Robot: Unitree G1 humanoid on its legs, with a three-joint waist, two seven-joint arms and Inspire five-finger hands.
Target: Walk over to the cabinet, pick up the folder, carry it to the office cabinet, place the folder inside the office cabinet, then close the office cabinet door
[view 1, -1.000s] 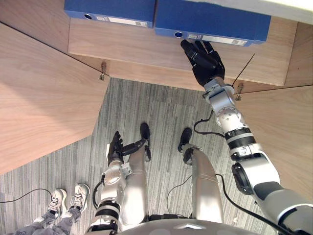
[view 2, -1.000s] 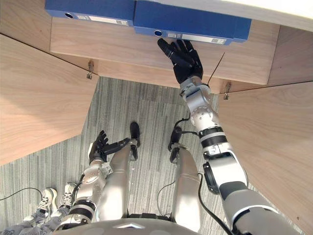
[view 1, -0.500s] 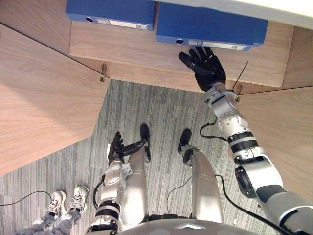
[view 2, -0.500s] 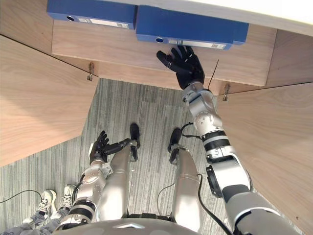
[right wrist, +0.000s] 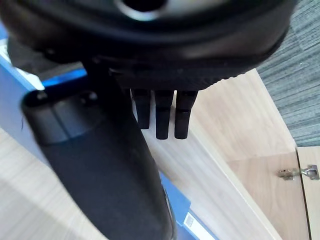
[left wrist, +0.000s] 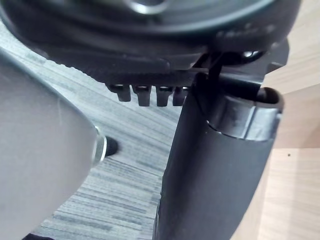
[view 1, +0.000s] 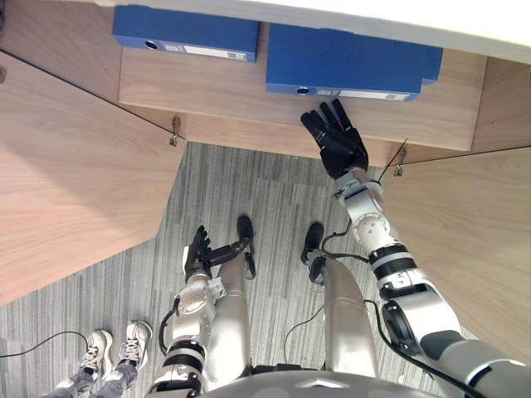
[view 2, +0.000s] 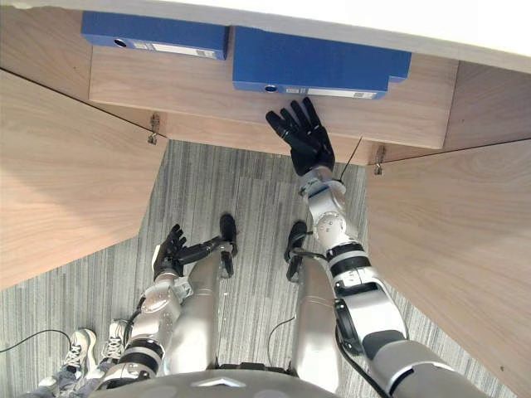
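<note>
A blue folder (view 1: 348, 70) lies flat on the office cabinet's wooden shelf (view 1: 207, 91), its labelled spine facing me. My right hand (view 1: 336, 143) is held out just before that spine, a small gap from it, fingers straight and spread, holding nothing. Its wrist view shows the straight fingers (right wrist: 164, 117) over the shelf and a strip of the blue folder (right wrist: 176, 202). My left hand (view 1: 197, 249) hangs low at my side, open and idle.
A second blue folder (view 1: 187, 31) lies on the same shelf to the left. Both cabinet doors stand open: the left door (view 1: 75, 182) and the right door (view 1: 469, 224) flank me. A person's shoes (view 1: 108, 352) are on the carpet at lower left.
My right hand has drawn back from the folder's spine, which its fingertips touched a second ago. The folder now lies a little further out on the shelf. The left hand has not moved.
</note>
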